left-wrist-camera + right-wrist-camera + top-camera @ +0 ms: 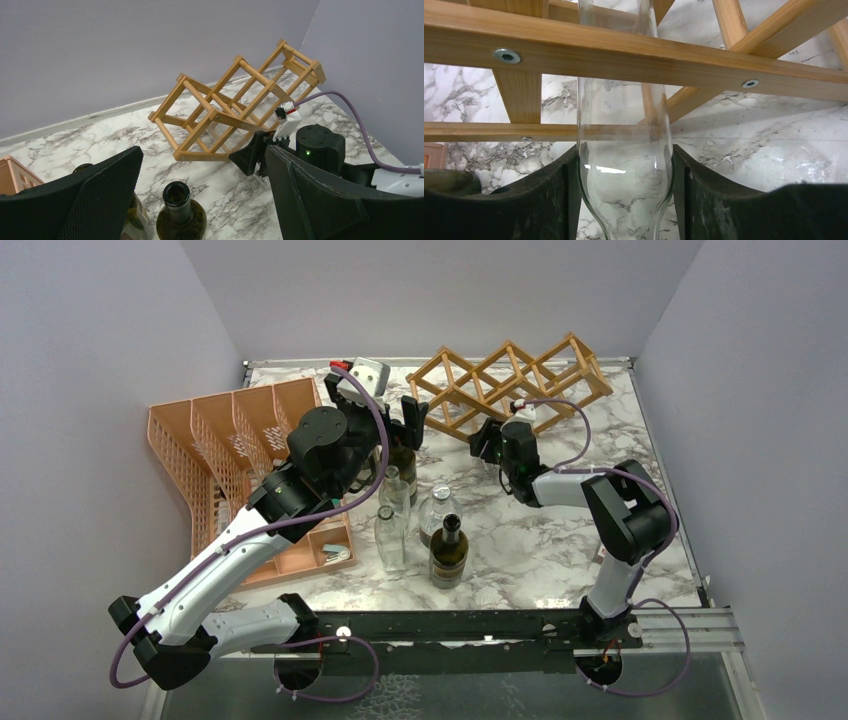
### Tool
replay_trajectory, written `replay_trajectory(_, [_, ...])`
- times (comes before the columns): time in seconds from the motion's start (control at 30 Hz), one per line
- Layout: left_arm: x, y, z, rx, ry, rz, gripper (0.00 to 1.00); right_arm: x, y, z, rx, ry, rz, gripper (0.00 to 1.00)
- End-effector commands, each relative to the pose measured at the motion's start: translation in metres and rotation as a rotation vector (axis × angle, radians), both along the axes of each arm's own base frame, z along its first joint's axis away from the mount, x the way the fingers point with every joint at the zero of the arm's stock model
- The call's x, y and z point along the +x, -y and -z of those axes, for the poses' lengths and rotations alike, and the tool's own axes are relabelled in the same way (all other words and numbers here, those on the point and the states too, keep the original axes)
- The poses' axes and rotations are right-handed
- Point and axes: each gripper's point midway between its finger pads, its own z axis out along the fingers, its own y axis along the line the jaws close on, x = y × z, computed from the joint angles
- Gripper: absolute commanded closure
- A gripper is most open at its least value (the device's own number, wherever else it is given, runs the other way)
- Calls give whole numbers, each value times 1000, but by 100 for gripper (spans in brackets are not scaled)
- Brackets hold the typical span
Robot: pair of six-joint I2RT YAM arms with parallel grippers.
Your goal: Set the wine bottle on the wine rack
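Observation:
The wine bottle (624, 150) is clear glass, and my right gripper (624, 170) is partly open around its body. It reaches into the light wooden wine rack (704, 70), passing behind the front slat and in front of a rear one. From above, the right gripper (492, 440) sits at the wine rack's (510, 380) near edge, with the bottle barely visible there. My left gripper (205, 200) is open and hangs above a dark green bottle (180, 210) that stands upright. In the top view the left gripper (405, 425) is just left of the rack.
An orange mesh organizer (230, 460) stands at the left. In front of the arms stand upright clear bottles (389, 538) (438, 508) and a dark labelled bottle (449, 550). Grey walls close in the marble table (560, 540).

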Motion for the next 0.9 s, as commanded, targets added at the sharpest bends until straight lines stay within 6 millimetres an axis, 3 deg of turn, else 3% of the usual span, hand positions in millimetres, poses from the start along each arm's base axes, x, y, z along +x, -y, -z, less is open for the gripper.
replay_trajectory(0.0, [-8,-1,-16,-31,18,27,1,21,-2,-28,70,81,56,40])
replay_trajectory(0.13, [-8,-1,-16,-28,12,28,1,17,1,-28,76,64,69,24])
replay_trajectory(0.17, [-7,0,-16,-25,8,28,1,13,5,-31,74,62,80,14])
replay_trajectory(0.23, [-8,0,-15,-23,8,30,1,11,9,-33,64,62,91,10])
replay_trajectory(0.53, [-15,-10,-17,-21,19,22,1,-14,22,-47,23,4,82,8])
replay_trajectory(0.87, [-40,-42,-2,9,4,2,1,-81,34,-5,-146,-311,-51,19])
